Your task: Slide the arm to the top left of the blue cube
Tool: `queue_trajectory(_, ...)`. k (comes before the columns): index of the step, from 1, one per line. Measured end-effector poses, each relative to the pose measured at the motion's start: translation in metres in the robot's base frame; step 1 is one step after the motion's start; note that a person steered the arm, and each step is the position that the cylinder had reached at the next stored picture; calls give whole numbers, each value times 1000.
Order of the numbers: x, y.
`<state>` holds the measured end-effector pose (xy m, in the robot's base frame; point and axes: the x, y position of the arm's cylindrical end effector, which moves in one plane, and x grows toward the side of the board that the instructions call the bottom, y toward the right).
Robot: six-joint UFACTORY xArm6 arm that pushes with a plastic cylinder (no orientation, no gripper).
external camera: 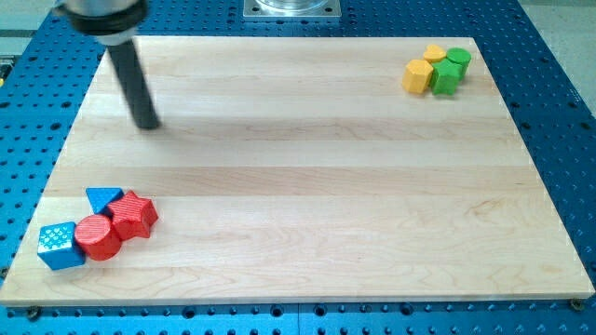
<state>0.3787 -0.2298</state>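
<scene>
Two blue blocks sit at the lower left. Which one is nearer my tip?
The blue triangle, the upper of the two, is nearer your tip. The blue cube lies lower and further left, by the board's corner, beside the red cylinder.

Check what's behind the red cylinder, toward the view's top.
Behind the red cylinder sit the blue triangle and red star, both touching it. The cylinder covers the star's lower-left edge. My tip is well above them.

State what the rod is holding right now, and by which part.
Nothing is held. My tip rests on bare board, well apart from the blue cube, toward the view's top.
</scene>
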Motion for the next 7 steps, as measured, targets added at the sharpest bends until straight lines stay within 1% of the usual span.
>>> queue_trajectory(1, 12, -42)
queue_trajectory(2, 14, -46)
queue_trajectory(3, 30, -54)
queue_trajectory(4, 60, -67)
queue_trajectory(7, 83, -75)
